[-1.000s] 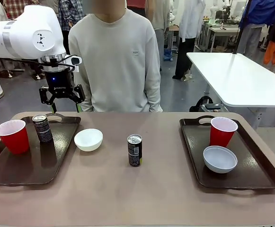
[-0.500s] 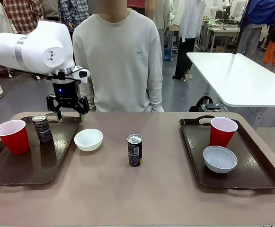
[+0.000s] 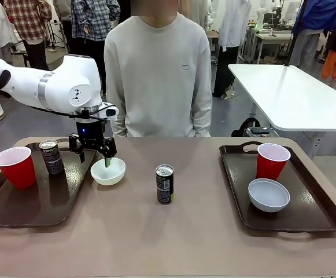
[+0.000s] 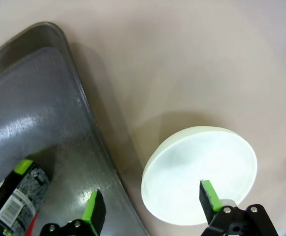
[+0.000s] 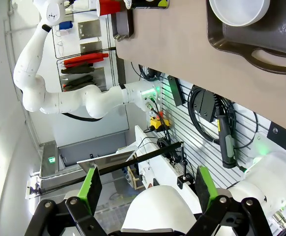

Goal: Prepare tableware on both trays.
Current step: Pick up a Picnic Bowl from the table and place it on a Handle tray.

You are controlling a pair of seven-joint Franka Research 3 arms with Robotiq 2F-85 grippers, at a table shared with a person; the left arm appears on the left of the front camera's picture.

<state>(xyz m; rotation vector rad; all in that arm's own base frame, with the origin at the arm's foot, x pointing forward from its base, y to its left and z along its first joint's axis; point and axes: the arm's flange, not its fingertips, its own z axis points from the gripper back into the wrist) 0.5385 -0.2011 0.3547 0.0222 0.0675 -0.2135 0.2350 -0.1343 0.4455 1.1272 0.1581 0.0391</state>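
White bowl (image 3: 108, 171) sits on the table (image 3: 156, 231) just beside the left tray (image 3: 37, 202); left gripper (image 3: 92, 159) hangs over its rim, jaws wide, nothing held; right gripper (image 5: 146, 182) parked, equally wide. Next, I'd say: drop, pinch the rim, carry it aboard.

Front view's left edge cutting off the left tray (image 3: 34, 202), can (image 4: 15, 196) on it cropped at the left wrist view's corner, near rim of the bowl (image 4: 197, 162) behind one of the fingers (image 4: 209, 195), other bowl (image 5: 238, 10) cut by right wrist view's top edge.
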